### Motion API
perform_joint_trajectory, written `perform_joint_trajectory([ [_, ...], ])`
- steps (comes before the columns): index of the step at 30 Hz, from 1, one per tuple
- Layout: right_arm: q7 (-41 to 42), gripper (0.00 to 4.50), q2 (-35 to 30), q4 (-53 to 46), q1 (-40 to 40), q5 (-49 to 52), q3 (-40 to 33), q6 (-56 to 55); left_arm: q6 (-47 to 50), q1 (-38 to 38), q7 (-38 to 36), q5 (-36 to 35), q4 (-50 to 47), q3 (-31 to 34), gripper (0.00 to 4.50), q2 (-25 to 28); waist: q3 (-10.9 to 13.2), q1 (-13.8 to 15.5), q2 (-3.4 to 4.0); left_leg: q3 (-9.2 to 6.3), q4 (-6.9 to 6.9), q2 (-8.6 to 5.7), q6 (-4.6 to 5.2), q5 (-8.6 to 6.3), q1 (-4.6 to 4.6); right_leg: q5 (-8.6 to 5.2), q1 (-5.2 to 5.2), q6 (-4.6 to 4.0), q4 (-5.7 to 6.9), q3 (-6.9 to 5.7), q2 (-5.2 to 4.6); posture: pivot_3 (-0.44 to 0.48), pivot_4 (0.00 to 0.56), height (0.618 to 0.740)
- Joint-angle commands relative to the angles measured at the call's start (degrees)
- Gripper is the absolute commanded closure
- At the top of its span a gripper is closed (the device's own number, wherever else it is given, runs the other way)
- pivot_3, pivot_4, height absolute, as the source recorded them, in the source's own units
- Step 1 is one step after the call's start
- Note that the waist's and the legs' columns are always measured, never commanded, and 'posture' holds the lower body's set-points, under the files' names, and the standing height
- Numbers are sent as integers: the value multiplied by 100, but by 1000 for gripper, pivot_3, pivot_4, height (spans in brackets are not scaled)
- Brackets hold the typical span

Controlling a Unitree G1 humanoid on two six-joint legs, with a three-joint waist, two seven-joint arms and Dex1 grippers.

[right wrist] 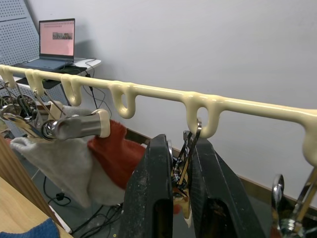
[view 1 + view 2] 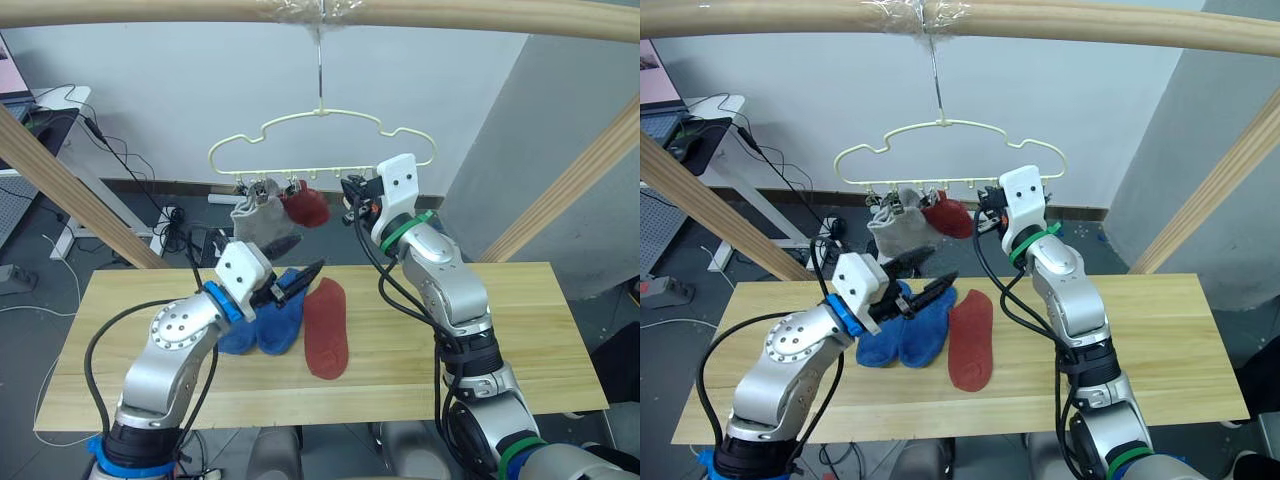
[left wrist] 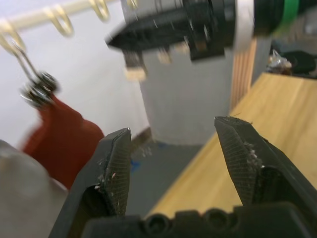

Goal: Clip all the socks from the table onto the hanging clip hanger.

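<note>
The pale-yellow cloud-shaped wire clip hanger point(image 2: 322, 140) hung by its hook from the thick round wooden pole point(image 2: 150, 10) above the light plank desk point(image 2: 520, 330). Two light grey knit socks point(image 2: 256, 221) and a rust-red knit sock point(image 2: 307, 206) already hung from clips near its left end. On the desk lay two blue ankle socks point(image 2: 268, 324), side by side and touching, with a second rust-red sock point(image 2: 326, 328) just beside them to the right.

The right end effector point(image 1: 179, 171) was raised to the hanger's lower bar, its two black fingers pressed together on a small metal clip point(image 1: 187, 148) dangling from one of the loops, apparently squeezing it open. The left end effector point(image 2: 296, 283) hovered high above the desk with its fingers spread and nothing between them.

The step in hand looked like preparing a free clip for the next sock. The next move would call for the left arm to pick one sock from the desk by its cuff, lift it to the held clip, and feed the edge between the clip's teeth before the right fingers let go.
</note>
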Motion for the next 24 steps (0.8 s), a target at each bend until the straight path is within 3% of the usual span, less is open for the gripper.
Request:
perform_joint_trajectory([
  [1, -24, 4405, 25, -164, -125, 80, -15, -102, 9, 146, 192, 303, 171, -447, 682, -238, 0, 4, 0, 0, 0, 0, 0, 0, 0, 0, 0, 0, 0, 0, 0, -80, 225, 740],
  [3, -29, 4405, 20, -164, -126, 90, -9, -99, 14, 138, 383, 444, 333, -535, 71, -408, 0, 7, 0, 0, 3, -1, 0, 0, -1, 0, 0, 0, 2, 0, -1, -80, 225, 740],
  [4, -32, 4405, 20, -168, -125, 95, 0, -88, 65, 94, 562, 616, 550, -662, 0, -547, 0, 6, 0, -1, 4, -1, 0, 0, -1, 0, 0, 0, 4, -1, -1, -87, 228, 740],
  [12, 1, 4405, -42, -279, -66, 122, 63, 42, 494, -424, 1559, 1464, 2125, -1158, 0, -1534, -1, 0, 1, -2, 5, -3, 1, 1, 2, 1, 1, 0, 9, -1, 0, -102, 242, 740],
  [17, 6, 4405, -60, -346, -21, 129, 88, 125, 590, -728, 1837, 1717, 2798, -1082, 0, -1722, -1, -4, 1, -4, 5, -3, 2, 1, 2, 1, 1, -1, 13, -2, 0, -111, 251, 740],
  [23, -14, 4405, -49, -387, 0, 145, 84, 186, 902, -813, 1674, 1834, 3083, -1237, 0, -1720, -1, -5, 1, -4, 5, -3, 1, 1, 2, 1, 1, 0, 12, -3, 0, -117, 255, 740],
  [24, -19, 4405, -42, -392, 4, 152, 80, 193, 919, -822, 1632, 1874, 3108, -1280, 180, -1697, -1, -4, 1, -4, 5, -3, 1, 1, 2, 1, 1, 0, 12, -3, 0, -117, 255, 740],
])
